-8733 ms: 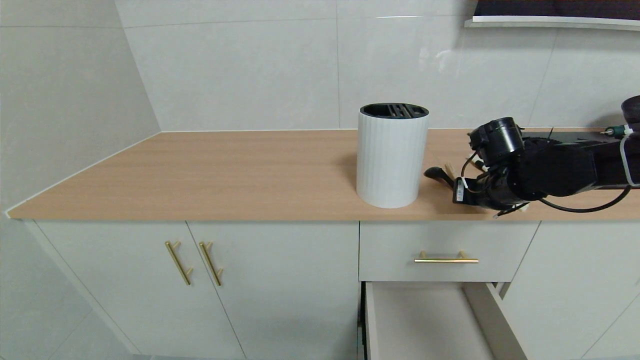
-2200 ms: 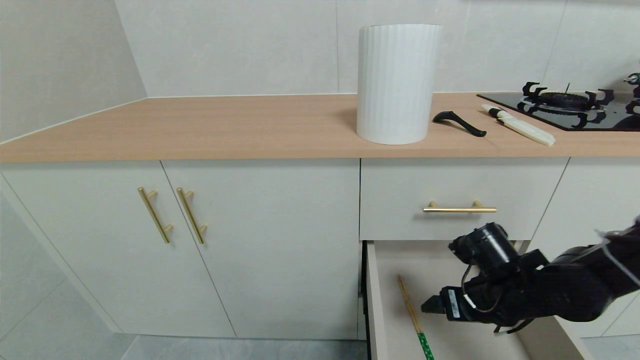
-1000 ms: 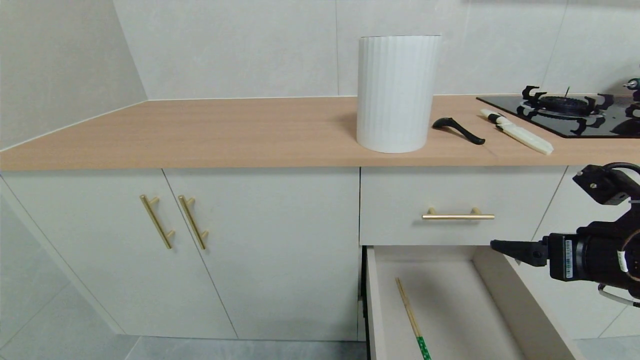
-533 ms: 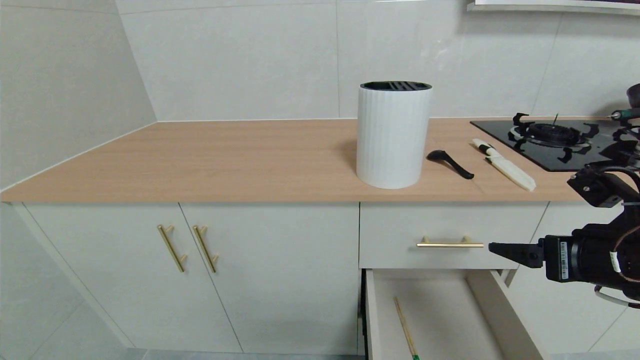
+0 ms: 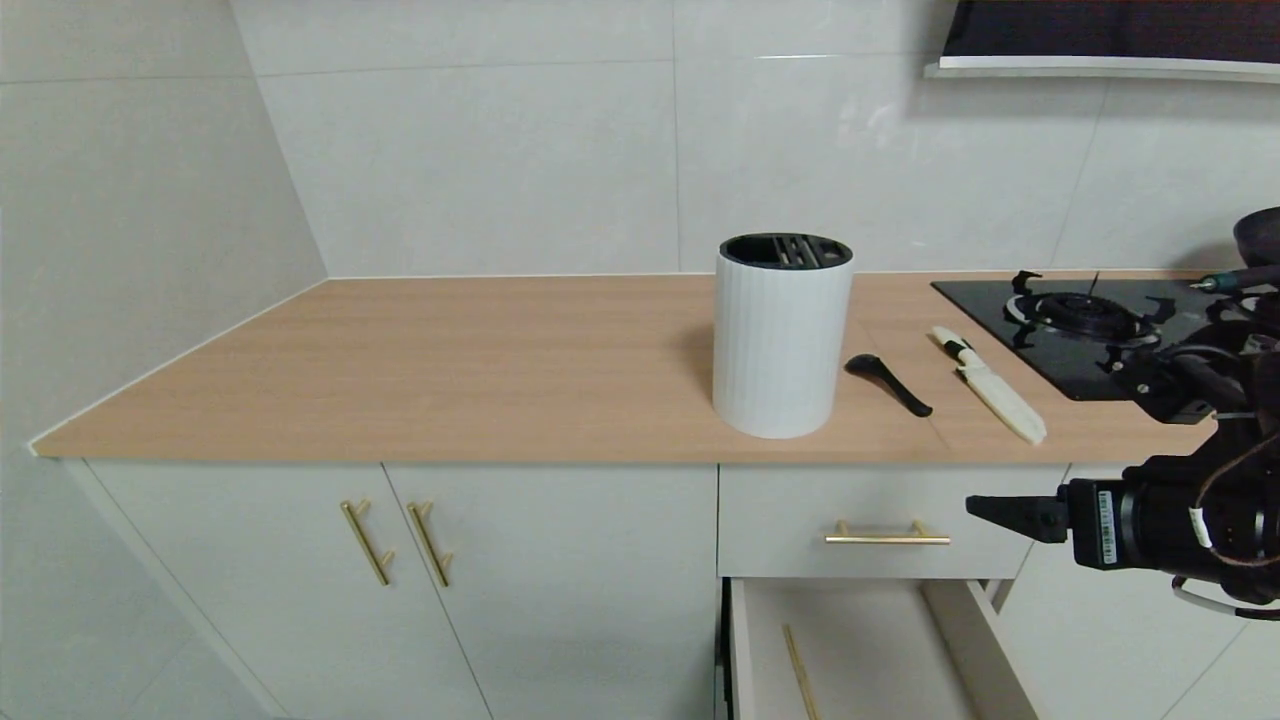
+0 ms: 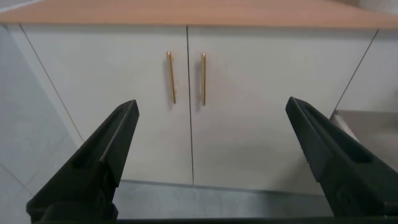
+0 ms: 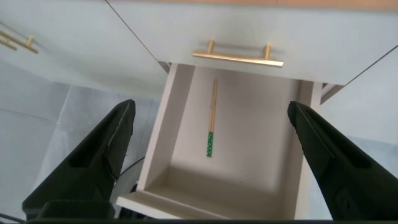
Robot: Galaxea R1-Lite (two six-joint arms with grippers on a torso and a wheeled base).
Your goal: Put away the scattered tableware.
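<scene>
- Chopsticks (image 7: 212, 118): slim wooden pair, green end, lying flat in the open white drawer (image 7: 273, 149).
- Spoon (image 5: 888, 383): black, curved.
- Knife (image 5: 990, 385): cream, tapered. Spoon and knife lie on the wood-grain counter (image 5: 450, 370) beside the ribbed white cylindrical holder (image 5: 780, 340).
- Right gripper (image 5: 985, 506): fingers spread, empty, near the drawer.
- Left gripper (image 6: 211, 104): fingers spread, empty.

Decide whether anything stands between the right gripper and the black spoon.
Nothing visible does: the spoon lies on the counter apart from the holder and the knife. The right gripper hangs out before the drawers, with only the counter's front edge to pass.
</scene>
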